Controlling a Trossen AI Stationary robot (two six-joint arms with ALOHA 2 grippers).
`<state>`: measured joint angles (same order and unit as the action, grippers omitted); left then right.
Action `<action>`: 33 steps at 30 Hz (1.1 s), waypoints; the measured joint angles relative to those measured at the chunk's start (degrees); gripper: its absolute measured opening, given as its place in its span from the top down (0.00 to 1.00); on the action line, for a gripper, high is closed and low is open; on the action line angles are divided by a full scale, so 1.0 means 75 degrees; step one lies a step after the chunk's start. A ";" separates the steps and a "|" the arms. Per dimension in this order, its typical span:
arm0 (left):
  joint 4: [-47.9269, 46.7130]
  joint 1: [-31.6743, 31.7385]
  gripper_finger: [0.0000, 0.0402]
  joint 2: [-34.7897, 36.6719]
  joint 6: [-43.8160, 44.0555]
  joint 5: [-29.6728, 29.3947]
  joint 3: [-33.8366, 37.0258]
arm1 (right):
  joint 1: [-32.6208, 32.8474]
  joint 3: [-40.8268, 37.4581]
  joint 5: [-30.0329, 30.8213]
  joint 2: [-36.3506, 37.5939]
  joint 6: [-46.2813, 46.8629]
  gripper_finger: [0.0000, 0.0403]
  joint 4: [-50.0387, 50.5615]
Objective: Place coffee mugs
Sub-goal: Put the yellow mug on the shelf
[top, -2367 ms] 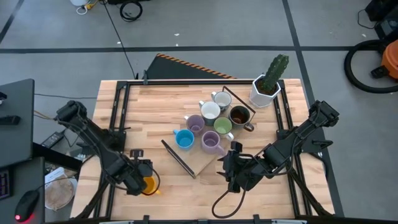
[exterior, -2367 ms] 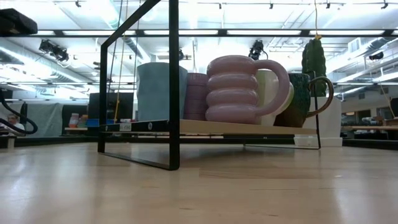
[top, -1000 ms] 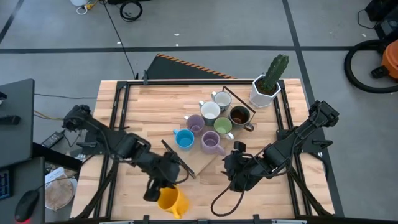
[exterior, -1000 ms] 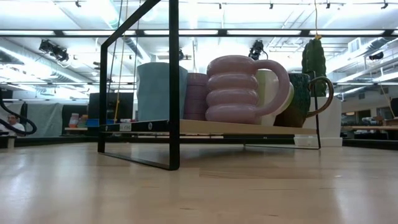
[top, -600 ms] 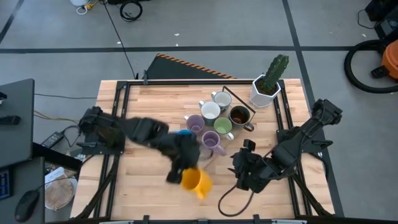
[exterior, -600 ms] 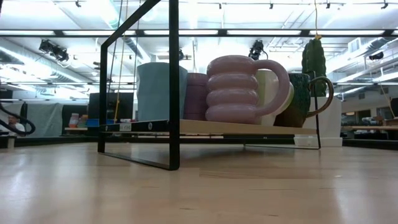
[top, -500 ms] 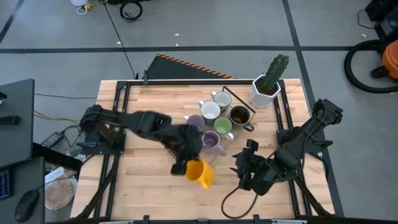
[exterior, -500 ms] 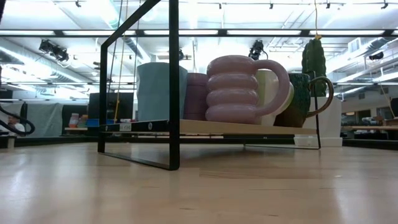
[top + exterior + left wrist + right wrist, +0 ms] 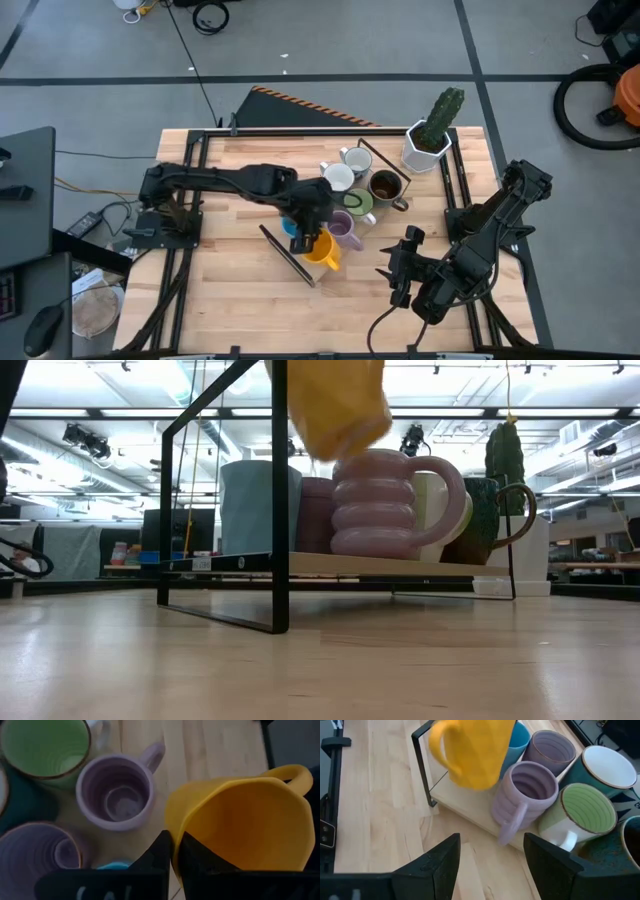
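Observation:
An orange mug (image 9: 322, 250) hangs in the air over the near corner of the wooden tray (image 9: 335, 262), with my left gripper (image 9: 308, 234) shut on it. In the low view the orange mug (image 9: 335, 405) floats above a ribbed lilac mug (image 9: 375, 500). On the tray stand the lilac mug (image 9: 345, 232), a blue one (image 9: 292, 226), a green one (image 9: 358, 203), a white one (image 9: 338, 177), a grey one (image 9: 357, 160) and a dark brown one (image 9: 385, 185). My right gripper (image 9: 400, 270) waits open near the table's near right, nothing between its fingers. My left gripper pinches the orange mug's wall at the rim (image 9: 173, 832), on the side opposite the handle (image 9: 295, 772). One finger (image 9: 159, 851) is outside the mug and the other inside it. The fingers come from above. The mug hangs tilted, lifted clear of table and tray.
A black metal frame (image 9: 278, 490) rises around the tray, one bar (image 9: 288, 257) at its near left. A white pot with a cactus (image 9: 428, 140) stands at the far right. Bare wood lies on the table's left and near parts.
My left gripper has carried the orange mug from the table's near left part up and toward the right and far, to above the tray's near corner; the mug stays tilted in the hold. My right gripper has moved a little to the right.

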<state>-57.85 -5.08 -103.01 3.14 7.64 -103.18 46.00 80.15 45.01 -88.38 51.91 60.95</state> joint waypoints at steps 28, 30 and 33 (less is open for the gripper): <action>-0.0651 -0.0216 0.93 -0.1257 -0.0113 -0.0811 0.0021 | 0.0003 0.0002 0.0047 -0.0012 -0.0187 0.44 -0.0244; -0.0706 -0.0210 0.93 -0.1286 -0.0108 -0.0851 0.0021 | 0.0003 0.0002 0.0033 -0.0013 -0.0203 0.44 -0.0249; -0.0714 -0.0210 0.93 -0.1285 -0.0079 -0.0887 0.0024 | 0.0003 0.0002 -0.0009 -0.0015 -0.0200 0.44 -0.0240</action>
<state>-63.21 -6.66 -112.65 2.55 0.98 -103.00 46.02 80.16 44.95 -88.49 50.41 59.15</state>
